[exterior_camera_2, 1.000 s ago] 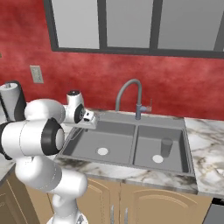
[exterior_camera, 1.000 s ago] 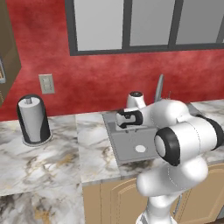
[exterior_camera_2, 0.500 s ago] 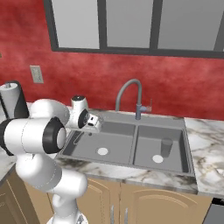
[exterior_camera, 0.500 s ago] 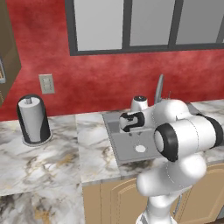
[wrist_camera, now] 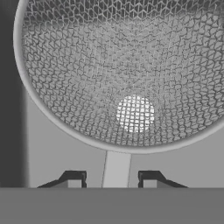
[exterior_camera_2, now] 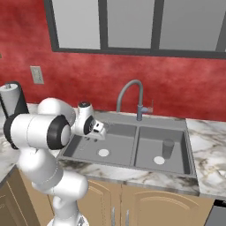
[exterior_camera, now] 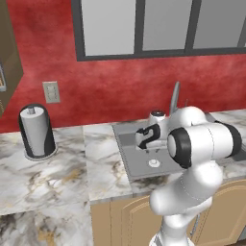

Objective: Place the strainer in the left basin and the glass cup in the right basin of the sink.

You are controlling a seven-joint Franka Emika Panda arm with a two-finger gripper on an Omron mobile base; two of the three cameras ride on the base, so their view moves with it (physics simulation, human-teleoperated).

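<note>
Compared with the frame one second earlier, we see the white arm's hand shifted rightward, from the sink's left rim to a position over the left basin, and slightly lower. The dark two-finger gripper hangs above the left-hand rectangular matte grey basin of the matte grey double-basin sink. In the hand view, the small round strainer of fine silver wire mesh spreads beyond the fingertips, with a flat pale handle strip running back between them; we judge the claw to be pinching that handle, its fingers partly closed on it. Through the mesh we see the round pale drain of the left basin, so the strainer hangs over the basin floor, not yet resting on it. The small clear cylindrical glass cup stands upright in the right-hand grey basin, just beyond its drain and well apart from the gripper. We therefore judge the cup's half of the task complete. What remains is to lower the strainer, release it in the left basin and withdraw.
</note>
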